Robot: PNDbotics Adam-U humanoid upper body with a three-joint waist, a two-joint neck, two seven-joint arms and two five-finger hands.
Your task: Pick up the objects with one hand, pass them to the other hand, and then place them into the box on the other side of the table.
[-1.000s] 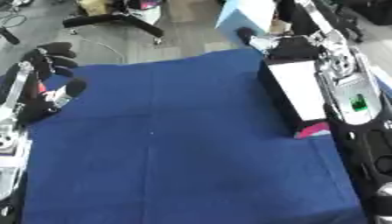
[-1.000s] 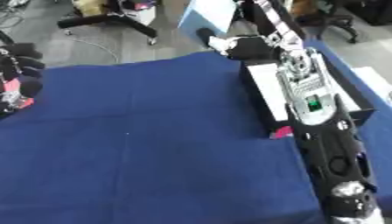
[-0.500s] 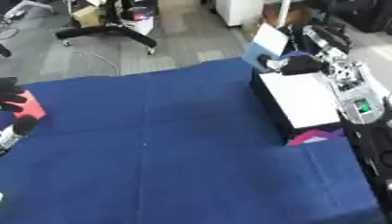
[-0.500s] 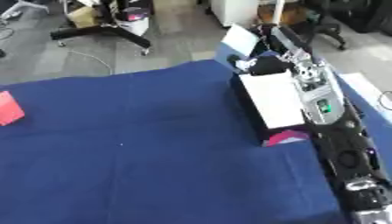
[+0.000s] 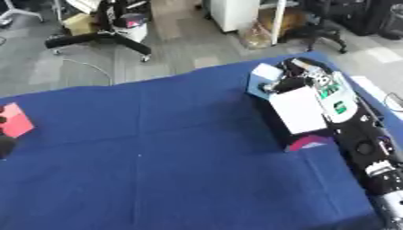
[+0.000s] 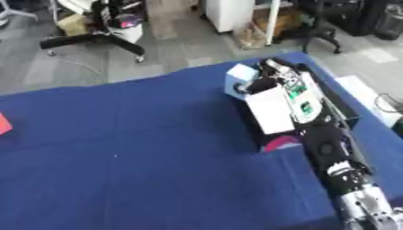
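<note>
My right hand [image 5: 297, 75] is at the far end of the black box [image 5: 271, 121] on the table's right side, fingers curled on a light blue block. A white panel [image 5: 300, 110] covers the box top under my forearm. Something pink [image 5: 308, 143] shows at the box's near end. At the far left edge a red block [image 5: 15, 121] is up off the blue cloth, with dark parts of my left hand [image 5: 4, 146] against it; most of that hand is out of view.
The blue cloth [image 5: 157, 161] covers the table. Beyond its far edge is grey floor with an office chair base [image 5: 98, 40], a white cabinet [image 5: 236, 13] and a dark chair [image 5: 323, 31].
The camera has swung, shifting the whole picture. My left hand with the red block now sits at the view's left edge. My right hand has come down to the box's far end with the light blue object.
</note>
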